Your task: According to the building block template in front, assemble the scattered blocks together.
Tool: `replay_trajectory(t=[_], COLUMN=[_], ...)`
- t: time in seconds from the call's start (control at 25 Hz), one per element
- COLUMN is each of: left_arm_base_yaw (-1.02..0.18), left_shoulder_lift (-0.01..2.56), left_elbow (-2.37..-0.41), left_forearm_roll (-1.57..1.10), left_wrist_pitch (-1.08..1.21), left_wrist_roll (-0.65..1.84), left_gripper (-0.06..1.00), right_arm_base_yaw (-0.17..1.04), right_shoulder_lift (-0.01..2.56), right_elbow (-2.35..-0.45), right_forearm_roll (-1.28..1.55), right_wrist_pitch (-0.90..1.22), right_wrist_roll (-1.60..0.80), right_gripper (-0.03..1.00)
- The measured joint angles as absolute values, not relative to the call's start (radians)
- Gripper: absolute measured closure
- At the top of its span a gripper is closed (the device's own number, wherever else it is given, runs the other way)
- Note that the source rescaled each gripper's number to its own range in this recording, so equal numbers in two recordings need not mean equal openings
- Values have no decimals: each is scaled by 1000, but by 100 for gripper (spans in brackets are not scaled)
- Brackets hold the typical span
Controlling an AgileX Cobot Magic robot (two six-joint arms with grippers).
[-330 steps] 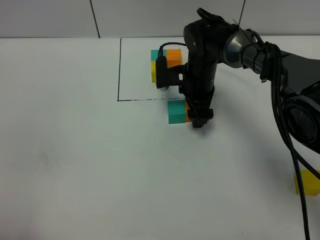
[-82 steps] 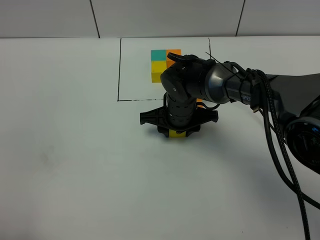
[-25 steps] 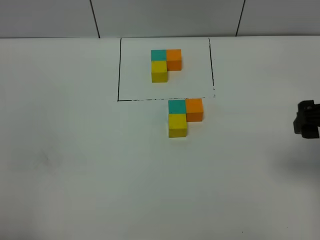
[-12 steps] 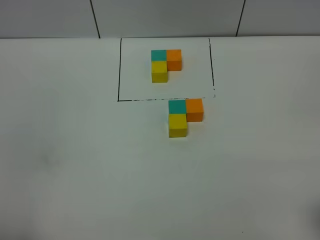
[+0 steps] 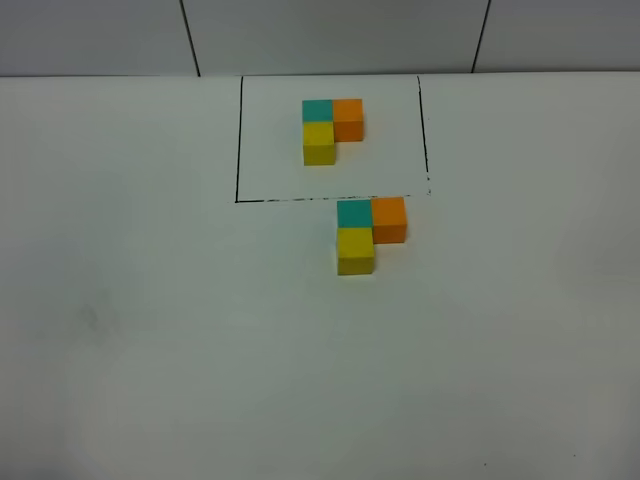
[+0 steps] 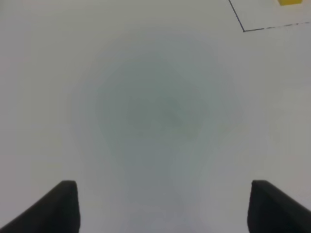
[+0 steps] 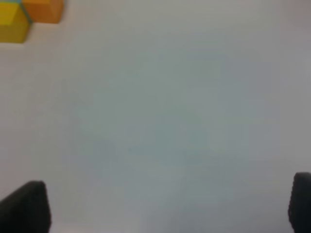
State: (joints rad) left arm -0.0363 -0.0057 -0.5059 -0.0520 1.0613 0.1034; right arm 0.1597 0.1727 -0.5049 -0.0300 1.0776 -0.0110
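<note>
The building block template [image 5: 330,125] is a teal, orange and yellow L inside a thin black-lined rectangle [image 5: 238,140] at the back of the table. The scattered blocks sit joined in the same L just in front of that frame: teal cube [image 5: 354,213], orange cube [image 5: 389,219], yellow cube [image 5: 356,250]. Neither arm shows in the exterior view. My left gripper [image 6: 165,208] is open and empty over bare table, with the frame's corner [image 6: 243,30] far off. My right gripper [image 7: 163,204] is open and empty, well away from the yellow cube [image 7: 13,22] and orange cube [image 7: 43,9].
The white table [image 5: 150,330] stretches around the blocks. A tiled wall [image 5: 330,35] rises behind the table's back edge.
The right arm, last seen at the right edge one second ago, has left the exterior view. The assembled cubes and the template have not moved.
</note>
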Motion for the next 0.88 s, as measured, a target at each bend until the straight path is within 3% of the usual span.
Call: replay_trajectory(t=[0.32, 0.88], left_arm_base_yaw=[-36, -36], left_shoulder_lift=[-6, -6], left_elbow=[-506, -506], left_forearm_roll=[-52, -52], left_wrist_pitch=[1061, 1061], left_wrist_roll=[103, 103], left_gripper=[32, 32], right_arm_base_yaw=[160, 111], right_shoulder_lift=[13, 9], right_elbow=[-504, -504], right_forearm_roll=[14, 20], right_wrist_pitch=[1072, 1071], right_wrist_roll=[-49, -47], right_gripper=[-2, 3])
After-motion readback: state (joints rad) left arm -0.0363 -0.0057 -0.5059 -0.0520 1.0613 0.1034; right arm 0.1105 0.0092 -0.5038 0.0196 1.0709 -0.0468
